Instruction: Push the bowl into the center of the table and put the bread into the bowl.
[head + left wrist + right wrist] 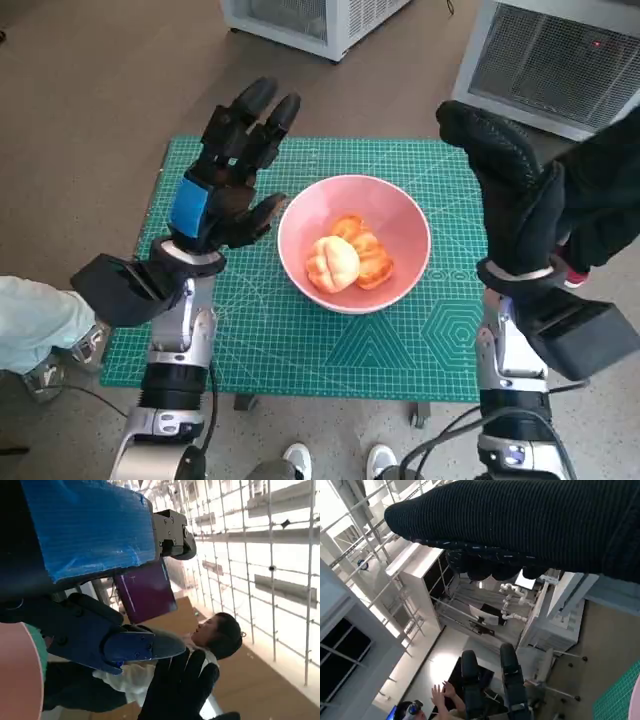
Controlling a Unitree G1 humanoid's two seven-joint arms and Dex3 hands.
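A pink bowl (400, 222) stands near the middle of the green cutting mat (300, 350). Inside it lie pieces of bread (345, 260), pale and golden. My left hand (228, 170), black with blue tape, is raised just left of the bowl, fingers spread and holding nothing. My right hand (505, 185), in the black glove, is raised to the right of the bowl, also empty. The left wrist view shows the left hand's fingers (125, 645), the bowl's rim (20, 675) and the gloved right hand (180, 690). The right wrist view shows the glove (530, 525), the room and a bit of the mat and bowl.
The mat covers the small table; the floor shows around it. White cabinets (545, 55) stand beyond the table. A person's feet (335, 460) show at the near edge, and a sleeve (35, 320) at the left. A person (220, 635) appears behind.
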